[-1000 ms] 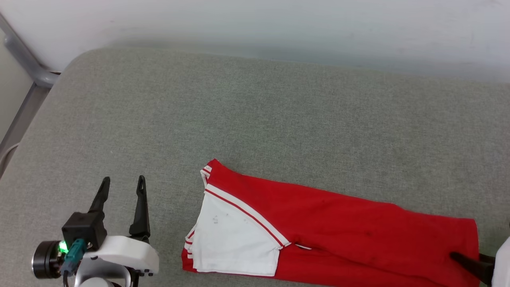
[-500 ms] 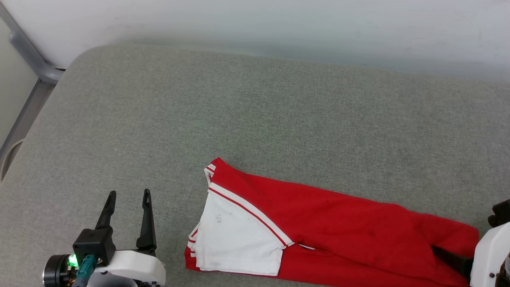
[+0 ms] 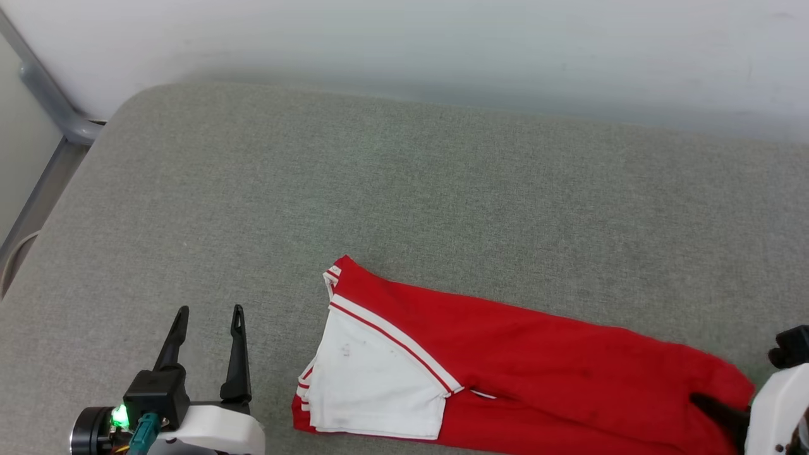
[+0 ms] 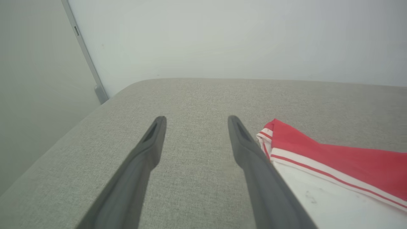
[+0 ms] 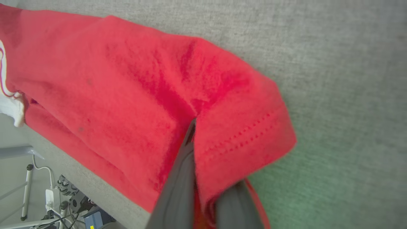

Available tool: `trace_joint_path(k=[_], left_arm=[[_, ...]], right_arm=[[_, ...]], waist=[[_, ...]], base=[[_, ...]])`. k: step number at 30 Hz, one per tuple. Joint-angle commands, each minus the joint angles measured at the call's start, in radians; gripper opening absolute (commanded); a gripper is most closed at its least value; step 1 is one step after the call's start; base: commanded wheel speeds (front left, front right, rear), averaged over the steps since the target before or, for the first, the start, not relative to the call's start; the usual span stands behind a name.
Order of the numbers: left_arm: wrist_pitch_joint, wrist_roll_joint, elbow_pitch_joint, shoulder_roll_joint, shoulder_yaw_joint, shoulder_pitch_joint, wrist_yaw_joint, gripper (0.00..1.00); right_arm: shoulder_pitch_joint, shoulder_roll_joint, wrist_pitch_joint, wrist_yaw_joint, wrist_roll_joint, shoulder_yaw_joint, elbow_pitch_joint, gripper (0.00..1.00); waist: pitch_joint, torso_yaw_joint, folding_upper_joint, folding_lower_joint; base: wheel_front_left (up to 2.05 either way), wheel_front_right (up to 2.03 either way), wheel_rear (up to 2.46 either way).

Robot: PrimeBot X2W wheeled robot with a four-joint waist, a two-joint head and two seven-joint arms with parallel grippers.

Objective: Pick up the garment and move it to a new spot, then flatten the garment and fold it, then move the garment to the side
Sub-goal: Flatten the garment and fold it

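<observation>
Garment lies on cushion — right end effector pinches its hem, left end effector gapes empty.

Lab-like room: padded grey bench, floor cable clutter.

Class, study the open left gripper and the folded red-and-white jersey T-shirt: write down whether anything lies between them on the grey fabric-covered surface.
Nothing visible does. Only bare grey fabric-covered surface lies between the left gripper and the white sleeve of the red jersey T-shirt. The right gripper is shut on its opposite end.
</observation>
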Motion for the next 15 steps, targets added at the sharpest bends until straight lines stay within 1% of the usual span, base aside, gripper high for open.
trace_joint_path(k=[1,7,10,12,15], left_arm=[[-0.002,0.011,-0.006,-0.006,0.013,0.014,-0.009,1.0],[-0.002,0.057,-0.02,-0.042,0.041,0.035,-0.041,1.0],[-0.002,0.071,-0.018,-0.055,0.057,0.042,-0.053,1.0],[-0.002,0.082,-0.014,-0.064,0.066,0.046,-0.06,1.0],[-0.002,0.096,-0.007,-0.075,0.073,0.055,-0.074,1.0]], right_arm=[[0.006,-0.025,-0.013,-0.002,0.004,-0.003,0.009,0.0],[0.012,-0.094,-0.051,-0.002,0.015,-0.039,0.056,0.0],[0.016,-0.13,-0.057,-0.002,-0.004,-0.055,0.101,0.0],[0.016,-0.143,-0.051,-0.002,-0.018,-0.064,0.135,0.0],[0.015,-0.144,-0.047,-0.002,-0.015,-0.078,0.162,0.0]], waist=[[-0.005,-0.003,0.0,0.0],[-0.024,-0.008,0.0,0.0],[-0.03,-0.009,0.0,0.0],[-0.035,-0.009,0.0,0.0],[-0.044,-0.009,0.0,0.0]], base=[[0.0,0.0,0.0],[0.0,0.0,0.0],[0.0,0.0,0.0],[0.0,0.0,0.0],[0.0,0.0,0.0]])
